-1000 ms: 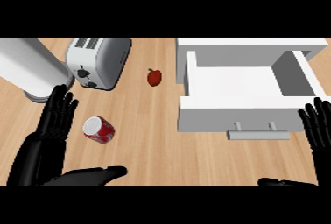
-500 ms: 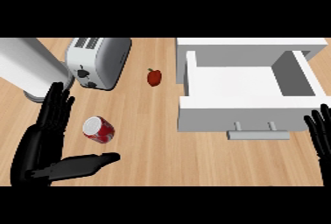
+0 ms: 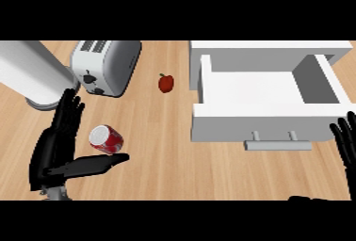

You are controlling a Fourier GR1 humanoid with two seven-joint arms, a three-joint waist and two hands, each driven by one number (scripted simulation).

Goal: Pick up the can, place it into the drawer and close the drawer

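Note:
A red can [image 3: 106, 140] with a silver top stands upright on the wooden counter, left of middle. My left hand [image 3: 57, 147] stands open around it: the straight fingers run up its left side and the thumb stretches out just below it. The white drawer [image 3: 268, 94] stands pulled open at the right, its inside bare and its handle [image 3: 278, 144] facing me. My right hand [image 3: 345, 142] shows at the right edge beside the drawer front, fingers straight and up.
A white toaster [image 3: 104, 66] lies at the back left, next to a large silver cylinder [image 3: 31, 70] at the far left. A small red pepper [image 3: 166, 83] sits between the toaster and the drawer.
My left hand has moved up and right, so its thumb now sits just under the can. My right hand has sunk lower along the right edge.

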